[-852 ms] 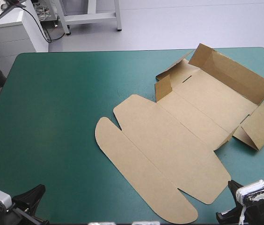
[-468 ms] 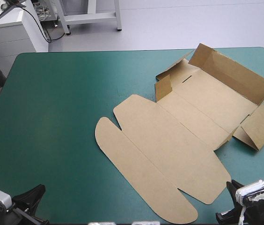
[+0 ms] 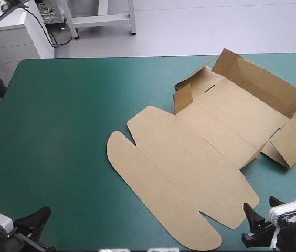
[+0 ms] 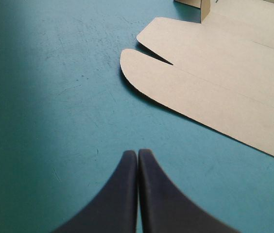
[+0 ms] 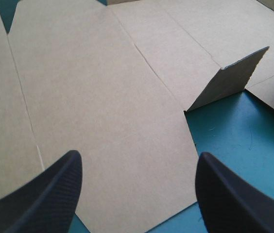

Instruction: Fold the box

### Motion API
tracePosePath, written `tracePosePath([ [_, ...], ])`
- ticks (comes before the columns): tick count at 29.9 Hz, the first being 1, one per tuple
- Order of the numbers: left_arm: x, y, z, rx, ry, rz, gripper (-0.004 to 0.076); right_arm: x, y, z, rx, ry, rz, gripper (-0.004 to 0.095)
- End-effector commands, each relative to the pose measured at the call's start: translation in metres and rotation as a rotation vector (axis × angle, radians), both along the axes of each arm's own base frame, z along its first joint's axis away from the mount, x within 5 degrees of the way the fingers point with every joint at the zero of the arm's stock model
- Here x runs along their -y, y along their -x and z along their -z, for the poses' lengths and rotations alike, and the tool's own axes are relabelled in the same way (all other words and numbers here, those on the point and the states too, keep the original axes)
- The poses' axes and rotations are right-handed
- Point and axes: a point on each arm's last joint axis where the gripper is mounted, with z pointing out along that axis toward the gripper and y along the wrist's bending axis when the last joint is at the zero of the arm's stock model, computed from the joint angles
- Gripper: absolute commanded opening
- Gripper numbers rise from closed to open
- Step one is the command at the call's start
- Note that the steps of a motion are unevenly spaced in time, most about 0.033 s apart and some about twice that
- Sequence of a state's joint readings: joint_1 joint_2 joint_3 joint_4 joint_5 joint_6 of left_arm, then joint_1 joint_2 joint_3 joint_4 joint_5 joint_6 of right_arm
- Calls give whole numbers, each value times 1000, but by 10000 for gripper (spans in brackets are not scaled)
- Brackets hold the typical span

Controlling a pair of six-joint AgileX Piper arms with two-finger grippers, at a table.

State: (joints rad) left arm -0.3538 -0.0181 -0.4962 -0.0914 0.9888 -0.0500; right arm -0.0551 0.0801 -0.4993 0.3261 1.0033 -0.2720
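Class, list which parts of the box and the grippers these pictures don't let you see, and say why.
1. High view: the left gripper is mostly cut off by the picture's bottom edge.
2. Left wrist view: the raised walls of the box lie mostly outside the frame.
3. Right wrist view: a raised flap hides the board behind it.

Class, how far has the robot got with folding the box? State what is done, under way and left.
Done: the box has its far wall raised, and its side flaps stand partly up. Under way: the right gripper is open at the lid's near edge; the left gripper is shut, apart from the box. Left: tucking the walls; the lid lies flat.
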Motion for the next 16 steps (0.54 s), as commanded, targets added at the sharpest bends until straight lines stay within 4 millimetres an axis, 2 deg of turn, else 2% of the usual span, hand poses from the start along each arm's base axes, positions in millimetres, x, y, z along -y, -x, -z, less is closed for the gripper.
tracePosePath([
  [1,0,1,-13,84,49,5,-8,1,-6,-18,93,-134,70,629],
  [6,0,1,-13,89,38,9,-8,6,-18,-35,44,-138,130,628],
  [9,0,1,-13,89,38,9,-8,10,-32,-46,-17,-111,161,621],
  [16,0,1,-13,89,38,9,-8,17,-81,-65,-174,-155,248,621],
])
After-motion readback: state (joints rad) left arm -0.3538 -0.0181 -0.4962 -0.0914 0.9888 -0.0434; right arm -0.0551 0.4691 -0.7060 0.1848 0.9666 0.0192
